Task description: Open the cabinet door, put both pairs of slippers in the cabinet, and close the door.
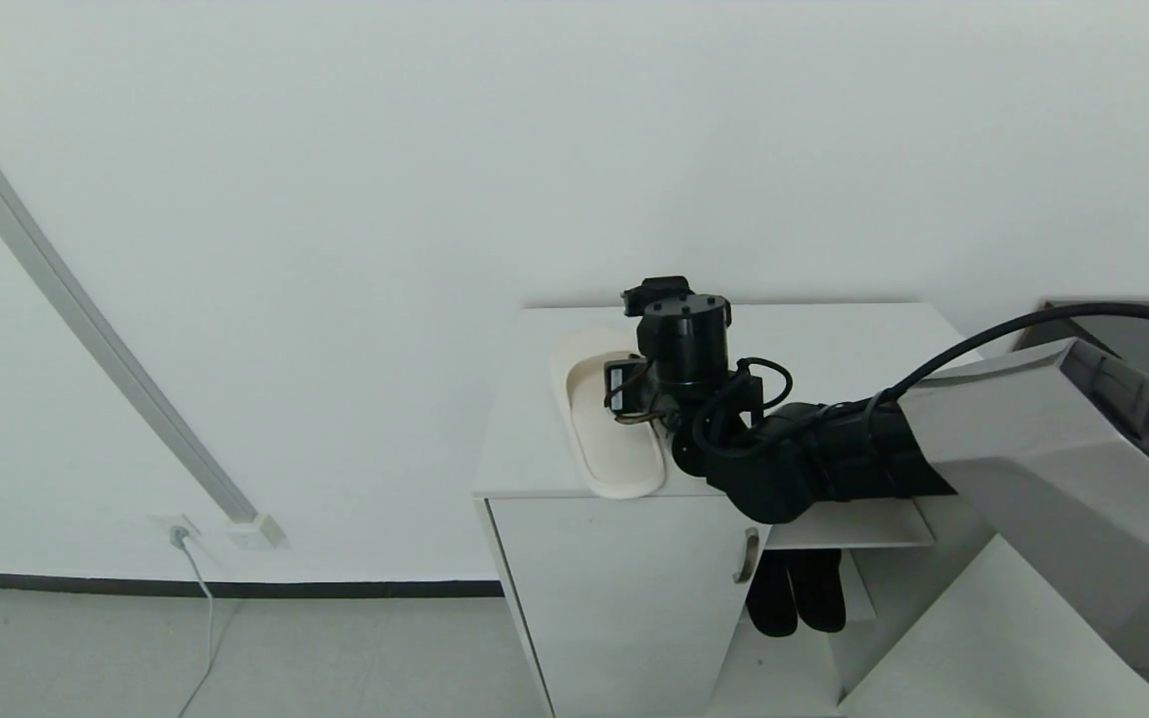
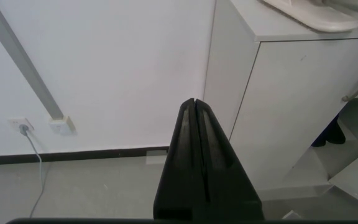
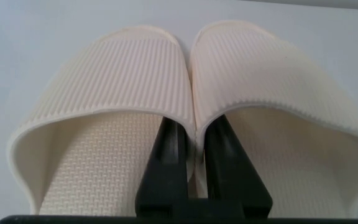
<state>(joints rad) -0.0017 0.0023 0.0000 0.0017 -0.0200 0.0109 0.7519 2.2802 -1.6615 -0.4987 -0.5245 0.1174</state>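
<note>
cream slippers (image 3: 135, 81) are on top of the cabinet (image 1: 624, 598), clamped at their touching inner walls by the right hand (image 3: 194, 124), one finger in each. black slippers (image 1: 796, 593) are stowed inside the cabinet. left hand (image 2: 194, 106) is closed, empty, near the cabinet.

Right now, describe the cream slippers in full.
The cream slippers are a matching pair of slides that look like soft foam or rubber, with ribbed uppers and finely patterned insoles. They lie flat, side by side and touching, on top of the white cabinet, toward its left side and reaching the front edge. The right pincer clamps their adjoining inner walls together, one finger inside each slipper.
</note>
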